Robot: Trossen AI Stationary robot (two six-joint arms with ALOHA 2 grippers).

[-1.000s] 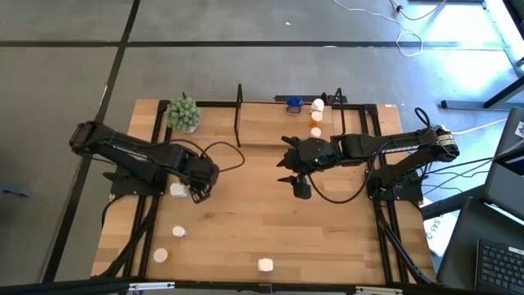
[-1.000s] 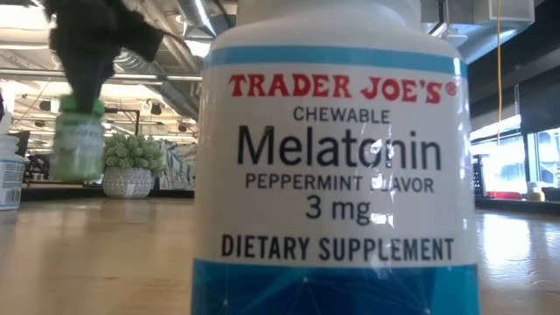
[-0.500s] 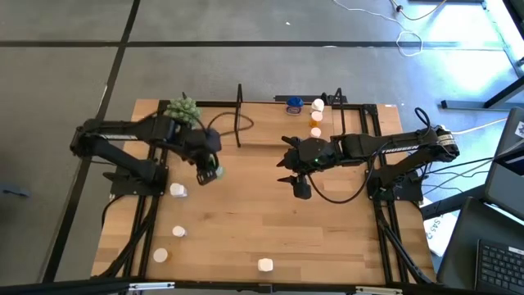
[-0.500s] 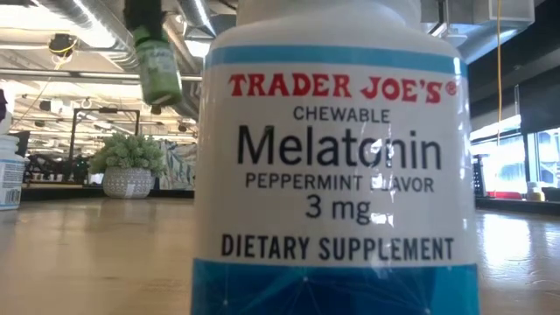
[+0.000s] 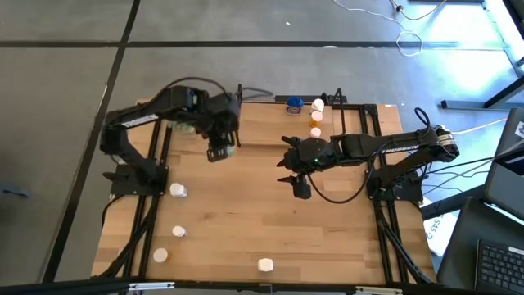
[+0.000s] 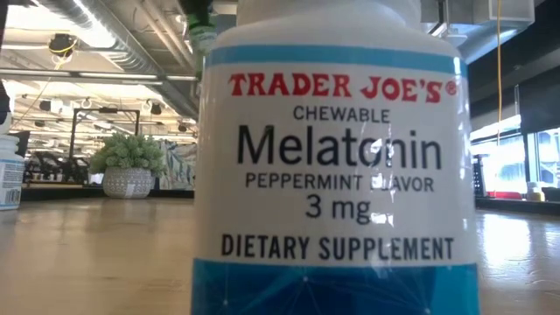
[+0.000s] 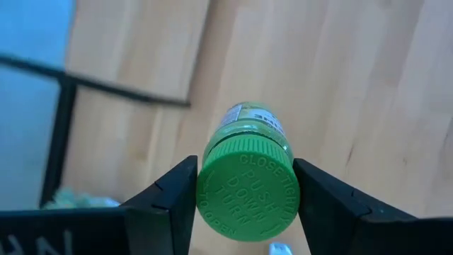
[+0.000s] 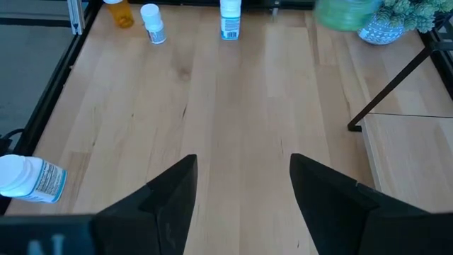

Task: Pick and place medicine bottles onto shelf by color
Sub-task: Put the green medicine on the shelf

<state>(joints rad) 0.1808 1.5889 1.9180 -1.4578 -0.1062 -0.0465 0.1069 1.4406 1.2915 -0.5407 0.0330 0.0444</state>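
Note:
My left gripper (image 5: 219, 151) is raised above the table by the left end of the shelf (image 5: 270, 123) and is shut on a green bottle (image 7: 249, 127) with a green cap. The bottle's lower part also shows in the low view (image 6: 202, 35). My right gripper (image 5: 299, 188) hangs open and empty at mid-table, in front of the shelf. A blue bottle (image 5: 294, 105), a white one (image 5: 318, 105) and an orange one (image 5: 316, 117) stand at the shelf's far right part. Several white-capped bottles (image 5: 178, 190) stand on the near left of the table. My left gripper pinches the green bottle's cap (image 7: 248, 193) between its two fingers (image 7: 177, 195), one on each side of the cap. The fingers come from above, pointing down. The bottle hangs upright below them, its body toward the table and lifted clear of it.
A large Melatonin bottle (image 6: 332, 166) stands right in front of the low camera and hides most of the table in that view. A potted spiky plant (image 6: 129, 166) stands at the far left, near the shelf's black end frame (image 5: 239, 115). A white bottle (image 5: 264, 265) sits at the near edge.
My left gripper has risen with the green bottle and carried it from the table's left part toward the far edge and the right, up to the shelf's left end. The bottle stays upright in the hold and clear of the table.

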